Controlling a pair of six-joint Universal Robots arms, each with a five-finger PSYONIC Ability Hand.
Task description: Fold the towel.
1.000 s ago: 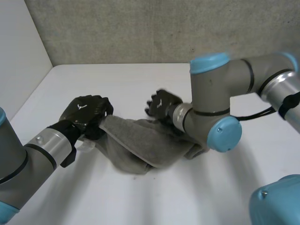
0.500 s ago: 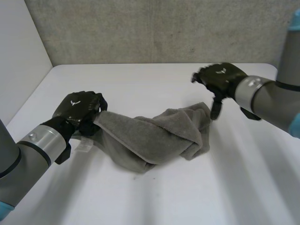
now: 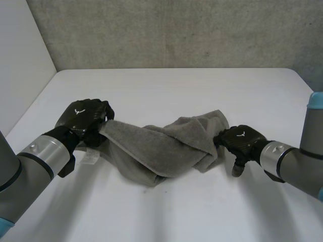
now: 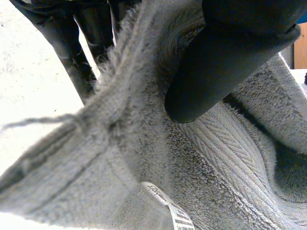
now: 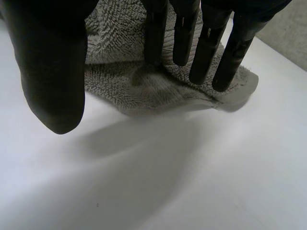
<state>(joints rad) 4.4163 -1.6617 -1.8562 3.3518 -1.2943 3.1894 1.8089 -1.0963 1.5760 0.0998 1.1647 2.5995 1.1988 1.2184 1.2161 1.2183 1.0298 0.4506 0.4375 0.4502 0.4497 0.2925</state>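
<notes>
On the white table (image 3: pixel 166 85) the grey towel (image 3: pixel 161 146) lies bunched between my hands. My left hand (image 3: pixel 83 118) pinches its edge, thumb against curled fingers, beside the label (image 4: pixel 175 216). My right hand (image 3: pixel 241 142) touches the other end with straight fingers (image 5: pixel 207 43), thumb apart.

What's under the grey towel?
The white table lies under the towel. A small white label pokes out beside the left hand, which pinches the towel's edge. Anything else beneath the bunched folds is covered, so I cannot tell.
</notes>
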